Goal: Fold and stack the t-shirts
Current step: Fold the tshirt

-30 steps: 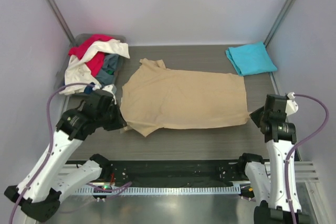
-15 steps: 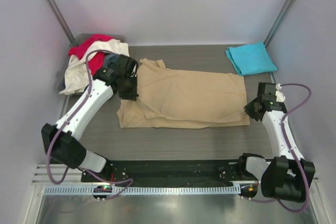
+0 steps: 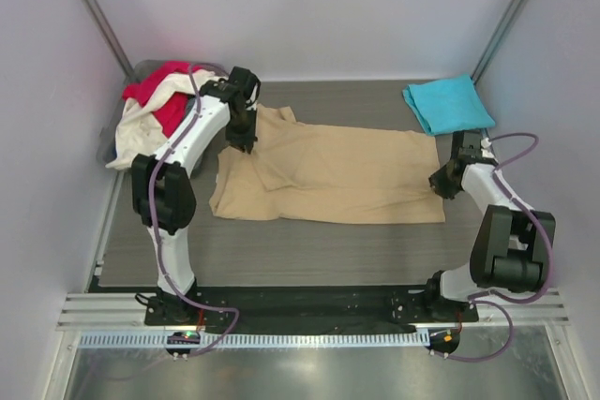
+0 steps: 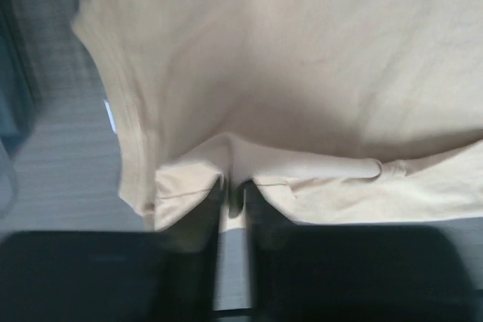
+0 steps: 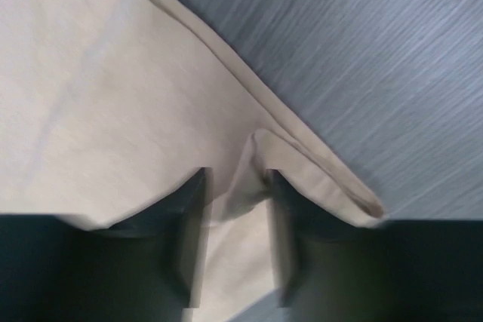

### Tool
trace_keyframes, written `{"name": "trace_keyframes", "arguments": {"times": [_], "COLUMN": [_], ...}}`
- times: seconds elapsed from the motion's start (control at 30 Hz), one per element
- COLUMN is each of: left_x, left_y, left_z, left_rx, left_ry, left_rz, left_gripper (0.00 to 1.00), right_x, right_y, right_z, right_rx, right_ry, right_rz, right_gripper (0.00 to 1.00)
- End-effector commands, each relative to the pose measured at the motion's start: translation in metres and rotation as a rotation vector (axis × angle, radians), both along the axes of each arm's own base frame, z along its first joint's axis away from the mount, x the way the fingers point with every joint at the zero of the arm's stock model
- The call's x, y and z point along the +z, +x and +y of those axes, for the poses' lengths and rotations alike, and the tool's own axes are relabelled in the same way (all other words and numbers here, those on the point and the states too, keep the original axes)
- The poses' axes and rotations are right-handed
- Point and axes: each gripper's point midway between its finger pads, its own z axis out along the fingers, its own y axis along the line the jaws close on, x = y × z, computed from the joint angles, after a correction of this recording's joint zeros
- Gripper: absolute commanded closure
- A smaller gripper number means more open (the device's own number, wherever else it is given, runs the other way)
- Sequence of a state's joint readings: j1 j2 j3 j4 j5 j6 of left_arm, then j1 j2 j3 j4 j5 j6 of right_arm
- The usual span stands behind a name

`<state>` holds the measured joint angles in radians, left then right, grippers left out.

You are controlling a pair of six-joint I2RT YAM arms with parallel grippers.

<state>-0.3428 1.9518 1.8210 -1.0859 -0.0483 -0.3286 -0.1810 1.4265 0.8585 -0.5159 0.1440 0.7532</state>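
A tan t-shirt (image 3: 337,175) lies spread lengthwise across the table, its left part doubled over on itself. My left gripper (image 3: 246,140) is over its far left corner. In the left wrist view the left gripper (image 4: 234,186) is open by a narrow gap, a cloth fold (image 4: 302,73) at its tips. My right gripper (image 3: 442,181) is at the shirt's right edge. The right wrist view shows the right gripper (image 5: 235,186) open, with a raised ridge of tan cloth (image 5: 98,96) lying loose between the fingers. A folded turquoise t-shirt (image 3: 448,104) rests at the far right.
A grey bin (image 3: 142,69) stands at the far left corner, with a red shirt (image 3: 155,86) and a white shirt (image 3: 141,128) spilling over it. Two slanted frame posts rise at the back corners. A metal rail runs along the near edge.
Both arms have reached away from their bases. The left one carried the shirt's near left part up over the far side. Both pairs of jaws were shut and now stand parted.
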Motion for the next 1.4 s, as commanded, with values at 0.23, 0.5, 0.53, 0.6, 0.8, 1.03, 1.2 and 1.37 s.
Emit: {"name": "trace_keyframes", "arguments": {"times": [0.23, 0.5, 0.53, 0.6, 0.8, 1.03, 1.2, 1.37], "left_x": [0.076, 0.031, 0.002, -0.006, -0.041, -0.065, -0.085, -0.095], "left_y": [-0.017, -0.106, -0.122, -0.129, -0.133, -0.123, -0.118, -0.122], "left_z": [0.017, 0.028, 0.033, 0.037, 0.053, 0.059, 0.052, 0.05], "left_rx": [0.123, 0.364, 0.418, 0.452, 0.543, 0.573, 0.571, 0.584], "left_ry": [-0.076, -0.329, -0.331, -0.359, -0.33, -0.283, -0.297, -0.299], "left_rz": [-0.231, -0.318, -0.273, -0.306, -0.321, -0.32, -0.282, -0.243], "left_gripper": [0.3, 0.27, 0.27, 0.25, 0.23, 0.23, 0.42, 0.46], "right_x": [0.054, 0.034, 0.026, 0.018, -0.001, -0.03, -0.039, -0.038], "right_y": [0.019, -0.047, -0.055, -0.06, -0.058, -0.054, -0.051, -0.047], "right_z": [-0.02, 0.005, 0.008, 0.009, 0.004, 0.003, 0.001, 0.001], "right_rx": [0.0, 0.029, 0.028, 0.024, 0.021, 0.023, 0.036, 0.046], "right_ry": [-0.057, 0.002, 0.01, 0.016, 0.003, 0.011, 0.004, 0.002], "right_rz": [-0.192, -0.157, -0.147, -0.131, -0.095, -0.046, -0.036, -0.04], "right_gripper": [0.0, 0.02, 0.04, 0.09, 0.23, 0.31, 0.53, 0.86]}}
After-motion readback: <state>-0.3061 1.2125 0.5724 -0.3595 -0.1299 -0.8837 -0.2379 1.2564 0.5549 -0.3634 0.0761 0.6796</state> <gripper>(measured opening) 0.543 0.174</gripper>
